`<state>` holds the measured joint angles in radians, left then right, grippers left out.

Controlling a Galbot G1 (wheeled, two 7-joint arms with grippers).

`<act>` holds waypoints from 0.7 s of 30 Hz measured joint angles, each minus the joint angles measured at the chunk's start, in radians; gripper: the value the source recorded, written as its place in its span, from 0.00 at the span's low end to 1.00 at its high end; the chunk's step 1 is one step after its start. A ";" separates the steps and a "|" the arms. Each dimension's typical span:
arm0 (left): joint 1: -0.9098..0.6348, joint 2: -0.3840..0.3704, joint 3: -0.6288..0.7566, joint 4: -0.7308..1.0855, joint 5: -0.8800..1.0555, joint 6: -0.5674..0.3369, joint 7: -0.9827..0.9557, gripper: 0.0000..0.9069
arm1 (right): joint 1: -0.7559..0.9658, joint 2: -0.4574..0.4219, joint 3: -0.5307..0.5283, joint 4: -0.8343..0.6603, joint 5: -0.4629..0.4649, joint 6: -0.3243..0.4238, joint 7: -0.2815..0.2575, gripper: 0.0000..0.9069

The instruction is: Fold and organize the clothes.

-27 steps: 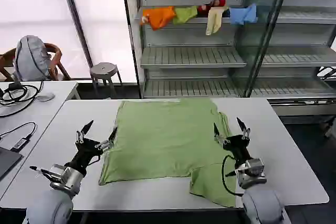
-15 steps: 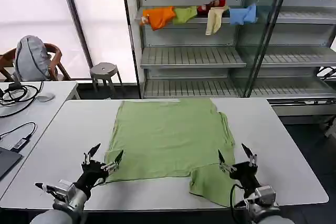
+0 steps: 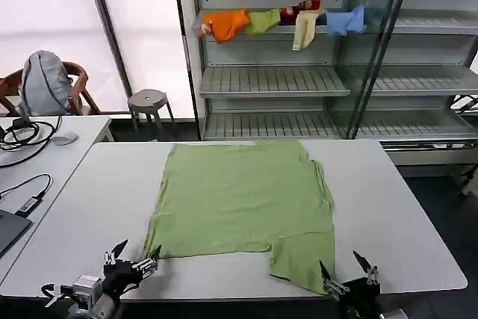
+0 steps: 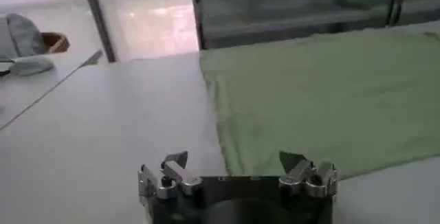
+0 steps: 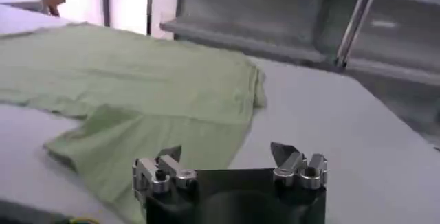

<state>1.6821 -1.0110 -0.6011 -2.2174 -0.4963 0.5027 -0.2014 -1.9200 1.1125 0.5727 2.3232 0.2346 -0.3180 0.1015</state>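
1. A big white table (image 3: pixel 112 177) fills the lower middle of the head view.
2. A metal shelf rack (image 3: pixel 299 80) stands behind it, in the upper middle.
3. Small clothes hang on the top shelf: orange (image 3: pixel 224 24), green (image 3: pixel 263 20), red (image 3: pixel 305 7), pale yellow (image 3: pixel 305 29) and blue (image 3: pixel 345 20).
4. A round grey stool (image 3: pixel 148 101) stands left of the rack.
5. A second table (image 3: pixel 45 147) sits at the left edge, with black cables (image 3: pixel 19 134) on it.
6. A grey bag (image 3: pixel 45 84) rests on a wooden chair (image 3: pixel 81 87) in the upper left.

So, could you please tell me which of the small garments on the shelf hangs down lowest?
The pale yellow garment on the shelf; it dangles below the shelf edge, and none of the others hangs as low.
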 measured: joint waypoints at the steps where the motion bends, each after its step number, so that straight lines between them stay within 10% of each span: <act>1: 0.002 0.001 -0.003 0.000 -0.003 0.006 -0.005 1.00 | -0.005 0.002 -0.002 0.003 0.000 0.001 0.002 1.00; 10: 0.006 0.003 -0.033 0.007 -0.046 0.043 -0.028 1.00 | -0.041 0.009 -0.013 0.021 -0.001 -0.007 0.010 1.00; 11: 0.006 0.003 -0.033 0.007 -0.050 0.046 -0.029 0.43 | -0.043 0.009 -0.015 0.022 0.000 -0.008 0.011 0.53; 13: 0.008 0.003 -0.033 0.005 -0.057 0.051 -0.029 0.02 | -0.045 0.009 -0.017 0.023 0.001 -0.012 0.013 0.06; 21: 0.007 0.004 -0.032 0.006 -0.071 0.060 -0.029 0.01 | -0.045 0.010 -0.027 0.024 0.015 -0.015 0.016 0.00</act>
<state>1.6894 -1.0069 -0.6327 -2.2112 -0.5672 0.5629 -0.2306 -1.9648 1.1224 0.5457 2.3468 0.2494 -0.3330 0.1180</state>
